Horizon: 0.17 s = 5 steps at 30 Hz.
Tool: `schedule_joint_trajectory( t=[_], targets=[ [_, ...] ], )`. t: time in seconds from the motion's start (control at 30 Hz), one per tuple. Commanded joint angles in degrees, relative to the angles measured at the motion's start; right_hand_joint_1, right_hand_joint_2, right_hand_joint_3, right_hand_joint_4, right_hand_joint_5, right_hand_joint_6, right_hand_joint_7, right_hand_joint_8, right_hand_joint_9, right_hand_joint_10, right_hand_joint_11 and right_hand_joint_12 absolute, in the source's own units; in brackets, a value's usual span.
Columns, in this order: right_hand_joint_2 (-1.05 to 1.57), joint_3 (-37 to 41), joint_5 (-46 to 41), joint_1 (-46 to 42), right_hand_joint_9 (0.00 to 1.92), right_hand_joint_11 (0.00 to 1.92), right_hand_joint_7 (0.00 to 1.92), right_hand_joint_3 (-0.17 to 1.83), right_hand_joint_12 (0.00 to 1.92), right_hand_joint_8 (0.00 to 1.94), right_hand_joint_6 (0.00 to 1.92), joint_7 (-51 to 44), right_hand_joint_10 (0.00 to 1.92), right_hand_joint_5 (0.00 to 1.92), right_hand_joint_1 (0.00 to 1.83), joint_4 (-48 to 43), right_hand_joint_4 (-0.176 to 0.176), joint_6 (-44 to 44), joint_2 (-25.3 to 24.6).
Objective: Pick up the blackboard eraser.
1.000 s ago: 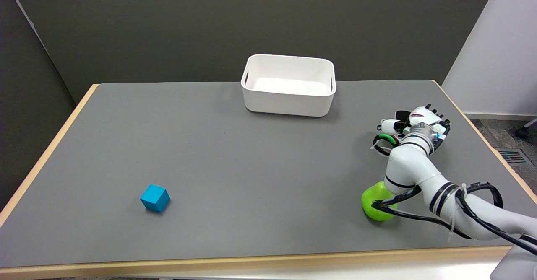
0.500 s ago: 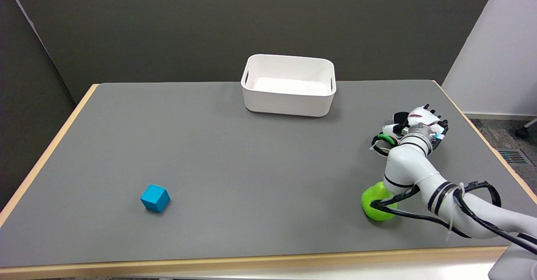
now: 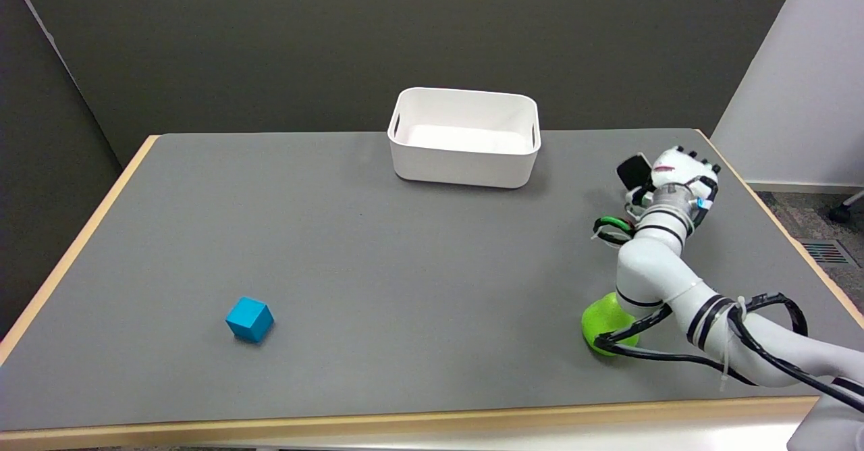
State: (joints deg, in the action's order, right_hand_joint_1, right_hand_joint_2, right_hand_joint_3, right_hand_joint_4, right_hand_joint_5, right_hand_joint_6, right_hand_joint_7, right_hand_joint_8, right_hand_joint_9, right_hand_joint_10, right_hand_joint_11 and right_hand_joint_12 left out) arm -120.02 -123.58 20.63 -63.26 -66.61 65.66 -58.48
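— Where is the blackboard eraser [image 3: 633, 171]?

— From the head view, it is in my right hand [image 3: 675, 181], a dark slab tilted up at the hand's left side, lifted off the grey table [image 3: 378, 262] near the far right edge.

— Your grip?

— My fingers are curled around it.

— Anything else?

— A white bin [image 3: 464, 138] at the back, a blue cube [image 3: 249, 319] front left, and a green object [image 3: 603, 323] beside my forearm.

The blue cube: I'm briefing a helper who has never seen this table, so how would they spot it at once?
Start at the grey-topped table and go to its near left part, far from the white plastic bin at the back. The small blue cube sits there alone, the only blue, sharp-cornered thing.
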Motion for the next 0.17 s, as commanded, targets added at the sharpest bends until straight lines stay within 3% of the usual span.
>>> schedule_joint_trajectory(
  t=[0.03, 0.17],
  targets=[
    [1.43, -2.0, 29.0, 5.1, 0.59, 0.27, 0.53, -0.05, 1.92, 1.85, 1.60, 16.0, 1.92, 0.29, 1.27, -9.0, -0.176, -5.2, -0.8],
    [1.40, -4.7, 33.5, 10.7, 0.60, 0.28, 0.54, -0.01, 1.92, 1.84, 1.59, 20.5, 1.90, 0.31, 1.27, -7.7, -0.176, -13.8, -3.2]
  ],
)
